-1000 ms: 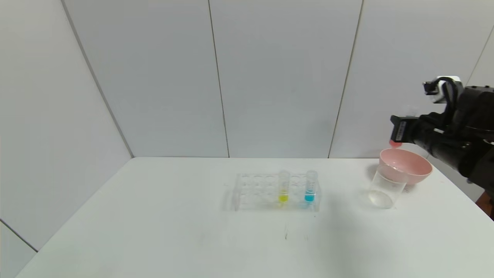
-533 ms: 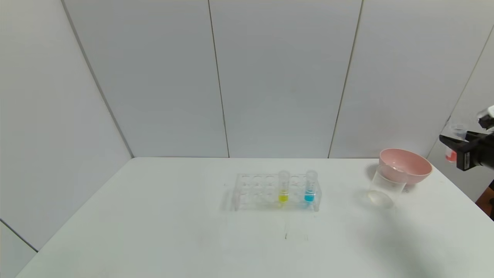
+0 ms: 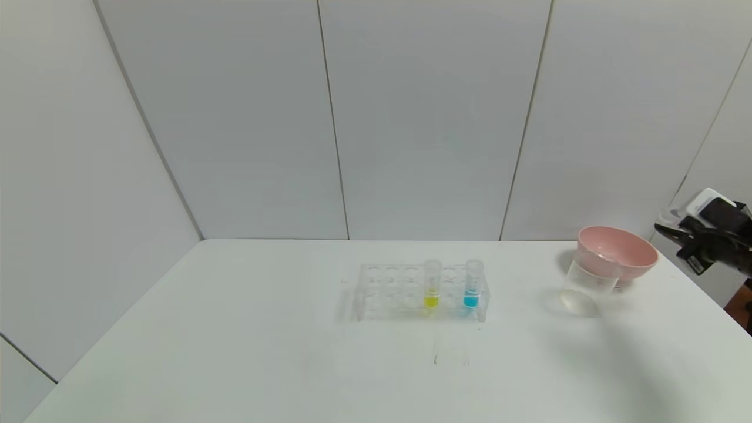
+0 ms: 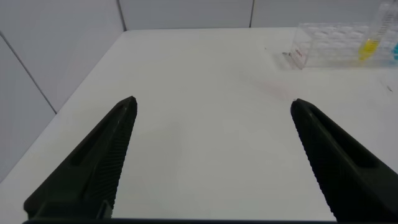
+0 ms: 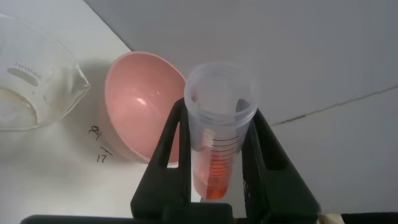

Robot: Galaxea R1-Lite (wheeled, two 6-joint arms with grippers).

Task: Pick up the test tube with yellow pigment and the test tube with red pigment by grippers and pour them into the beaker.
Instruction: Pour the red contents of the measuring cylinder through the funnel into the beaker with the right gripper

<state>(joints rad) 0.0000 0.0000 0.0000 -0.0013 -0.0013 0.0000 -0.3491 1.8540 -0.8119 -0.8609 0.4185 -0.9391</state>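
The test tube with yellow pigment (image 3: 432, 284) stands in the clear rack (image 3: 390, 292) at mid table, and shows in the left wrist view (image 4: 370, 38). My right gripper (image 3: 688, 242) hangs past the table's right edge, right of the pink bowl. In the right wrist view it (image 5: 216, 134) is shut on the test tube with red pigment (image 5: 219, 127), whose bottom holds red-orange liquid. The clear beaker (image 3: 586, 284) stands in front of the bowl, apart from the gripper, and shows in the right wrist view (image 5: 34, 74). My left gripper (image 4: 212, 106) is open and empty over bare table, out of the head view.
A blue-bottomed tube (image 3: 472, 284) stands in the rack right of the yellow one. The pink bowl (image 3: 617, 251) sits at the far right, just behind the beaker. Grey wall panels close the back and left. The table's right edge lies near my right gripper.
My right arm has swung away from above the bowl to beyond the table's right edge, and lower. The red tube stays in its grip. The rack, beaker and bowl have not moved.
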